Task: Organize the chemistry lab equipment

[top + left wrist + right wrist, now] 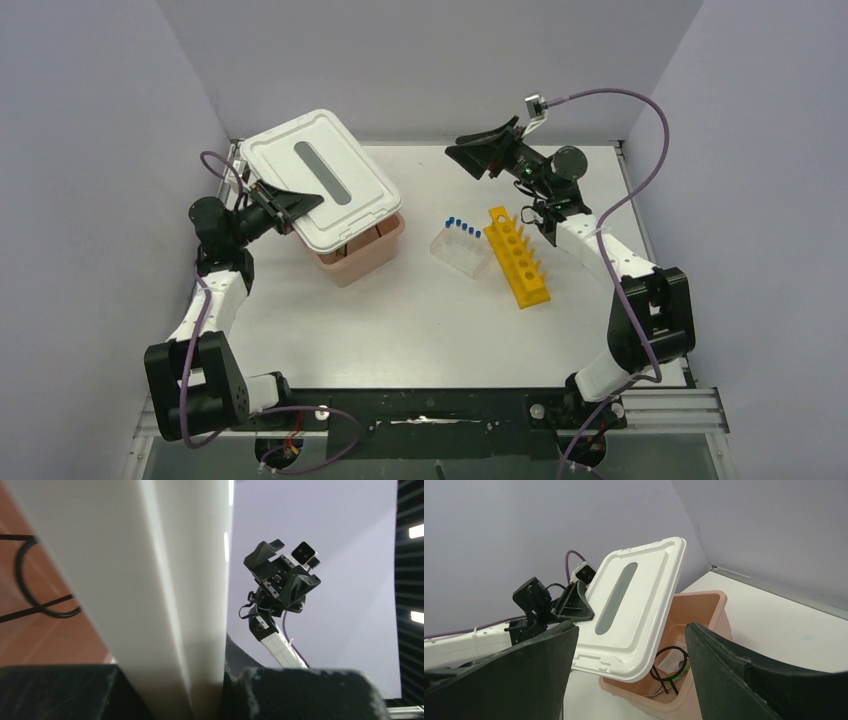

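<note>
My left gripper [283, 200] is shut on one edge of the white lid [320, 180] and holds it tilted above the pink tub [365, 255]. In the left wrist view the lid's edge [150, 580] stands between the fingers, and the black wire ring [40, 595] lies in the tub behind it. The right wrist view shows the ring [669, 665] and some green and yellow sticks [681, 669] inside the tub [704, 615]. The yellow holed rack [518, 257] and the clear tube rack [462, 252] with blue-capped tubes [462, 227] lie on the table. My right gripper [478, 150] hangs open and empty at the back, facing the tub.
White walls close in the table on the left, back and right. The right arm's purple cable [640, 110] loops above the back right corner. Both arm bases sit at the near edge.
</note>
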### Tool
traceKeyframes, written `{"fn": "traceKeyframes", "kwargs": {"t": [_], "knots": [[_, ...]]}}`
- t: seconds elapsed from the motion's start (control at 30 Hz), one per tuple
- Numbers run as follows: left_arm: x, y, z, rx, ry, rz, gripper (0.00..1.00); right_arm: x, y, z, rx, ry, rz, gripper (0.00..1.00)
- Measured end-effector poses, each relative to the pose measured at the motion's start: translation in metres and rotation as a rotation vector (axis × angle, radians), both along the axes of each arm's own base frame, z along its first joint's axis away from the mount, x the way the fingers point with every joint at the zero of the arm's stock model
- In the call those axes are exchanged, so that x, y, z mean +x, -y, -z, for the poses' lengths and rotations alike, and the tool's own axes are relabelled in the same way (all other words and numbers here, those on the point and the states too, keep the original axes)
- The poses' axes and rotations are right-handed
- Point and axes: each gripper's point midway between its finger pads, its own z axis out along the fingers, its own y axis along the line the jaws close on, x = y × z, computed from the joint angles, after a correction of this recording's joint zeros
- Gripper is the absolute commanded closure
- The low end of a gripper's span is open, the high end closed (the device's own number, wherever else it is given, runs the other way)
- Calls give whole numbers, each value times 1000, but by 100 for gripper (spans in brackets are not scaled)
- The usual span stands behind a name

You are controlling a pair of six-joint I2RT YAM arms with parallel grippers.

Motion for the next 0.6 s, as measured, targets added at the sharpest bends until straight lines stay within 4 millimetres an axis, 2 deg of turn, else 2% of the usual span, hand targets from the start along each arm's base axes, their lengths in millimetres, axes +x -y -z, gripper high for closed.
{"fn": "traceKeyframes", "kwargs": {"t": [0.1, 0.3, 0.37, 0.47, 0.6], "knots": [[1, -14, 18, 38, -47, -16, 100, 2, -6, 8, -6, -21, -29, 19], [-1, -14, 35, 63, -87, 4, 100, 5, -39, 3, 24, 10, -138, 19], [0, -15, 43, 73, -112, 1, 100, 5, -51, 14, 37, -15, -180, 19], [4, -17, 57, 83, -153, -13, 100, 7, -67, 42, 31, -86, -226, 19], [12, -22, 76, 95, -204, -41, 88, 5, -80, 63, 4, -141, -257, 19]]}}
